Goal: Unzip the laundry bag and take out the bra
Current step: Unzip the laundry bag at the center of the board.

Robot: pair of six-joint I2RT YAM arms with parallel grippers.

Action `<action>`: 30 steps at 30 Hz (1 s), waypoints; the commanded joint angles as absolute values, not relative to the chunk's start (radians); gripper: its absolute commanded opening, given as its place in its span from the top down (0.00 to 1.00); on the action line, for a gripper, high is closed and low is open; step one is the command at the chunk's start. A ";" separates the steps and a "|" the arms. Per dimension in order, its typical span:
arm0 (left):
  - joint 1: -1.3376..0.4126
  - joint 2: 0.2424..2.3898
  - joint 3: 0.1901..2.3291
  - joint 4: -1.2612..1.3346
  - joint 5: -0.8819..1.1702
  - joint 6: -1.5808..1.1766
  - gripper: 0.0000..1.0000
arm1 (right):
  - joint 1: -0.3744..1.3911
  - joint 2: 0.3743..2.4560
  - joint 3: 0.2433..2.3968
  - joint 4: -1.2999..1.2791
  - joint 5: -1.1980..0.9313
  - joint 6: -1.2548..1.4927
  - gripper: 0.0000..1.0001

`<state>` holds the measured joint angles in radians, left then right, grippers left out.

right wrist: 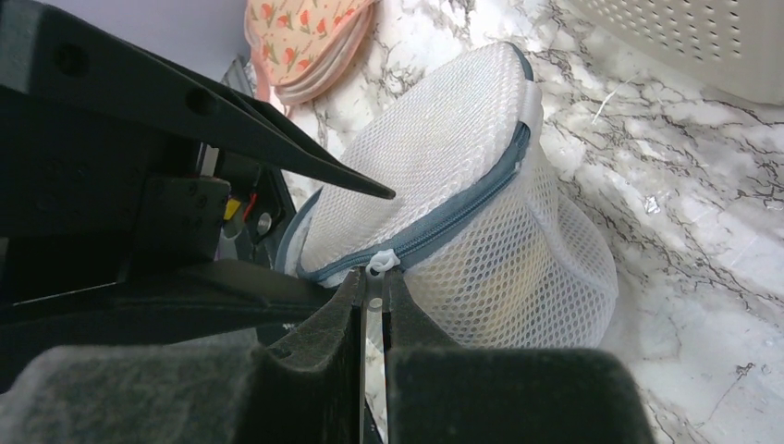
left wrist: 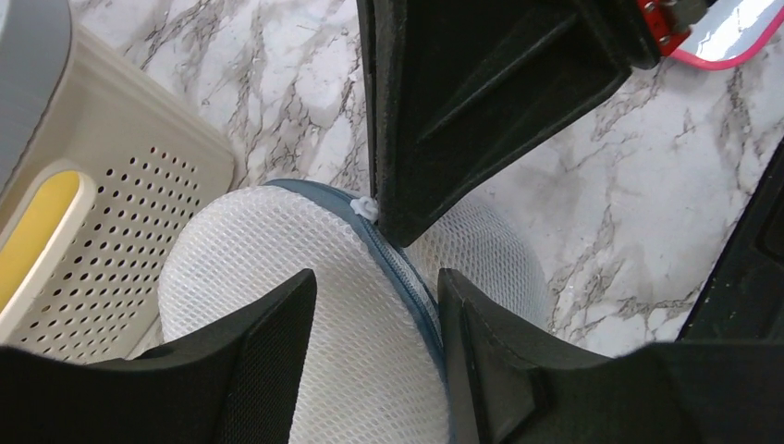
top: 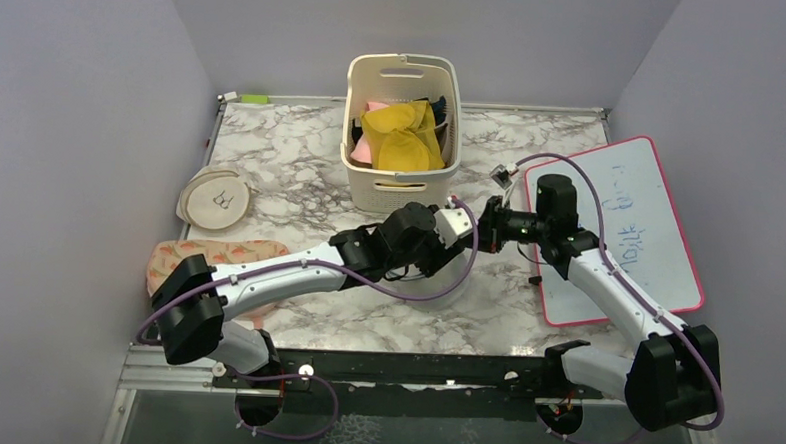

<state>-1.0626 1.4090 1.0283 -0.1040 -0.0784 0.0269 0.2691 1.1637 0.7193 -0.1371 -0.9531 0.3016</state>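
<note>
The laundry bag is a white mesh drum with a grey-blue zip trim. It lies tilted on the marble table just in front of the basket, and it also shows in the left wrist view. In the top view it is mostly hidden under both grippers. My left gripper is closing on the bag's rim, with mesh and zip between its fingers. My right gripper is shut on the white zip pull. The zip looks closed. The bra is not visible.
A cream slotted basket with yellow cloth and pink cloth stands behind the bag, close to it. A flat beige pouch and a floral pouch lie at the left. A pink-framed whiteboard lies at the right.
</note>
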 commanded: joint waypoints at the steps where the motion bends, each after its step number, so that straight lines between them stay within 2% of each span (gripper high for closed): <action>1: -1.069 1.429 1.058 -0.095 -0.160 0.014 0.59 | 0.273 1.137 0.714 -0.108 -0.985 0.296 0.99; 5: -1.069 1.439 1.066 -0.109 -0.187 0.015 0.69 | 0.273 1.134 0.712 -0.109 -0.984 0.295 0.99; 10: -1.069 1.408 1.054 -0.113 -0.175 0.020 0.88 | 0.274 1.127 0.711 -0.129 -0.944 0.287 0.99; 13: -1.069 1.375 1.032 -0.115 -0.177 0.040 1.00 | 0.274 1.112 0.722 -0.179 -0.845 0.273 0.99; 17: -1.069 1.322 0.994 -0.125 -0.164 0.105 1.00 | 0.273 1.101 0.737 -0.223 -0.717 0.285 0.99; 30: -1.069 1.134 0.861 -0.116 -0.120 0.173 1.00 | 0.263 1.196 0.722 -0.138 -0.654 0.333 0.99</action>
<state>-1.0687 1.2152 0.8913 -0.1204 -0.1421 0.1478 0.2779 1.1637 0.7185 -0.1898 -0.7578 0.3225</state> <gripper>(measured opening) 0.009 0.037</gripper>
